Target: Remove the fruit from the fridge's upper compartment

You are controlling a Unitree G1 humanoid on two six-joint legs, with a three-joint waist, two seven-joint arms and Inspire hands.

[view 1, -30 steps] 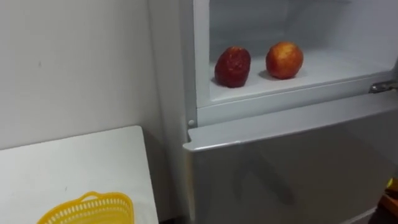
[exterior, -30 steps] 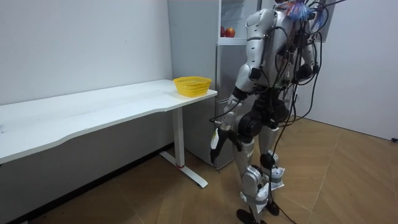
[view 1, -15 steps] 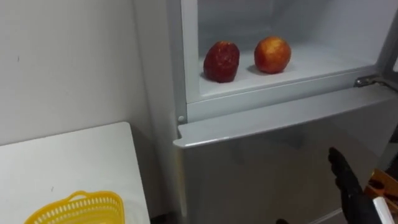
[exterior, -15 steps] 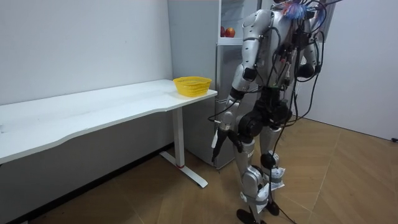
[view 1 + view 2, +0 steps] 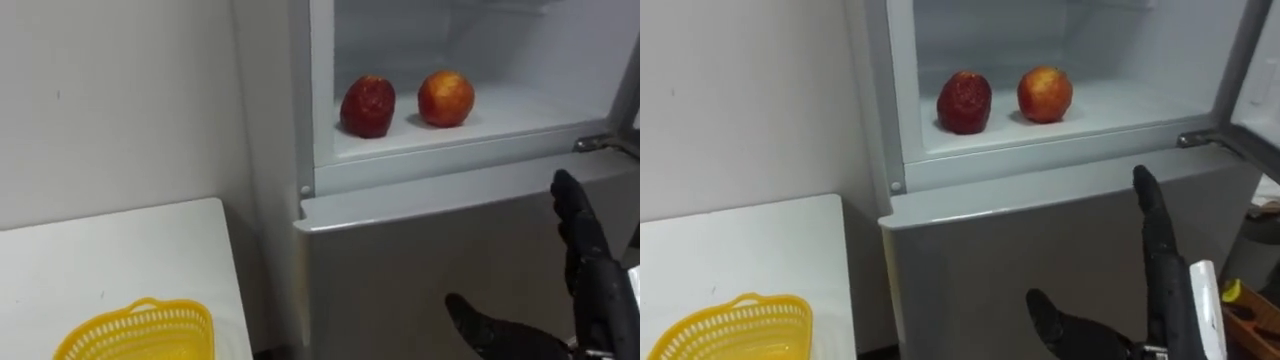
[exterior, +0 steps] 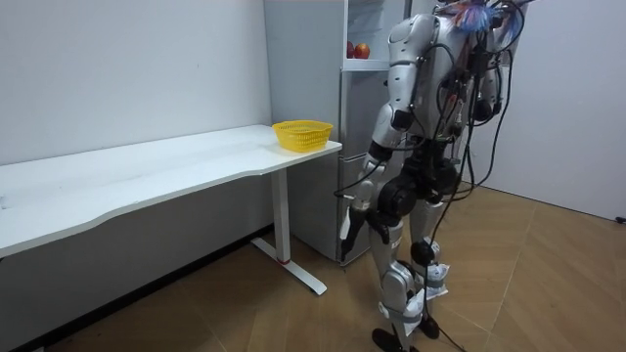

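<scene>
Fruit first: where does it sit?

On the white shelf (image 5: 520,108) in the upper compartment of the fridge (image 5: 270,120), which stands open; the upper door (image 5: 1265,90) shows at the right edge. There are two pieces: a dark red fruit (image 5: 368,106) toward the robot's left and an orange-red fruit (image 5: 446,98) just beside it on the right. They are near each other but not touching. Both rest on the shelf, not in a hand.

And the hands?

The right hand (image 5: 590,262) is up in front of the closed lower door (image 5: 430,260), below the shelf and to the right of both fruits. Its fingers are straight and close together, pointing upward, with the thumb spread wide to the left. It grips nothing and is well apart from the fruit. Whether it touches the door I cannot tell.

The left one?

The left hand (image 6: 349,223) hangs low beside the thigh in the room view — its state I cannot tell from there.

Where does the robot stand?

Upright and close in front of the fridge, facing it, with a white table (image 5: 120,250) at its left. A yellow basket (image 5: 140,335) sits on the end of the table nearest the fridge.
</scene>
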